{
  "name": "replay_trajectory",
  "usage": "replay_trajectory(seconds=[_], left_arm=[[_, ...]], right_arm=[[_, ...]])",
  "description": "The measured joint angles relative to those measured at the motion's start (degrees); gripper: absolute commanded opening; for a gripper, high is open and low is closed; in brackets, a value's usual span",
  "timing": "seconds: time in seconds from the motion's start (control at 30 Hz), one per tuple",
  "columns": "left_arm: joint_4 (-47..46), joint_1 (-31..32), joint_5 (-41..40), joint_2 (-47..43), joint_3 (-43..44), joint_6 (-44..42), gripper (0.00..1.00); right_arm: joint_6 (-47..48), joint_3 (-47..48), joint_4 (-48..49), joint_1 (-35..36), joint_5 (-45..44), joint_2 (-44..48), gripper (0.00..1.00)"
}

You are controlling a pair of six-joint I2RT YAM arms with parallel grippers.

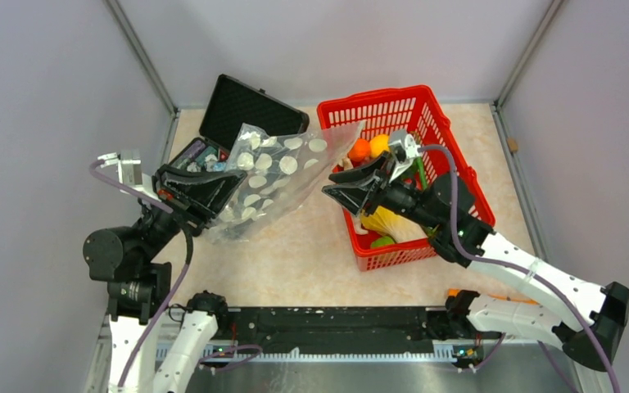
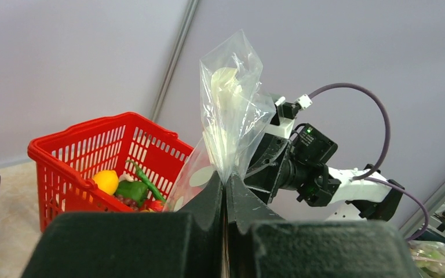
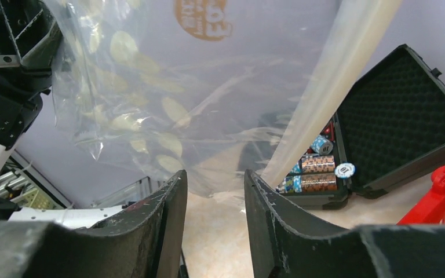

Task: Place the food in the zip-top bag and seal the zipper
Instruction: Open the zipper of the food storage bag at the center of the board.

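The left gripper [image 2: 225, 190], clamped shut on one edge of the zip-top bag [image 1: 274, 176], holds it aloft slanting toward the red basket [image 1: 377, 102] of food [image 1: 368, 149], while the nearer right gripper [image 1: 333, 185], parted and empty, faces its free end.

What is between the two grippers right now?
The zip-top bag, pinched in the left gripper, stretches across toward the open right gripper. The top external view shows it; the right wrist view has the film just ahead of that gripper.
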State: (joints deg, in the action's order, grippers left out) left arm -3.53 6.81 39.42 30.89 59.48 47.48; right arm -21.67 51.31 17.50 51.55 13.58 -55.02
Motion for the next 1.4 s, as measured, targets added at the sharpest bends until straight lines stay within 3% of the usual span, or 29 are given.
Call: replay_trajectory(seconds=[0.37, 0.8, 0.93, 1.1, 1.3, 1.4], left_arm=[[-0.7, 0.0, 0.39, -0.02, -0.13, 0.61, 0.0], [0.63, 0.0, 0.13, 0.0, -0.13, 0.15, 0.0], [0.63, 0.0, 0.13, 0.02, -0.13, 0.13, 0.0], [1.05, 0.0, -0.37, 0.02, -0.13, -0.59, 0.0], [2.62, 0.0, -1.75, 0.52, -0.13, -2.08, 0.0], [3.65, 0.0, -2.73, 0.79, -0.13, -2.69, 0.0]], right_arm=[[-1.16, -0.37, 2.01, -0.66, -2.23, -2.19, 0.46], [-3.54, -2.29, 5.46, -3.48, -1.49, -2.38, 0.45], [-4.55, -2.29, 7.82, -4.13, 1.03, -3.61, 0.39], [-5.6, -2.29, 8.31, -4.46, 2.54, -4.5, 0.16], [-6.49, -2.58, 10.08, -4.5, 4.72, -4.5, 0.01], [-6.91, -2.62, 11.02, -4.5, 5.7, -4.48, 0.05]])
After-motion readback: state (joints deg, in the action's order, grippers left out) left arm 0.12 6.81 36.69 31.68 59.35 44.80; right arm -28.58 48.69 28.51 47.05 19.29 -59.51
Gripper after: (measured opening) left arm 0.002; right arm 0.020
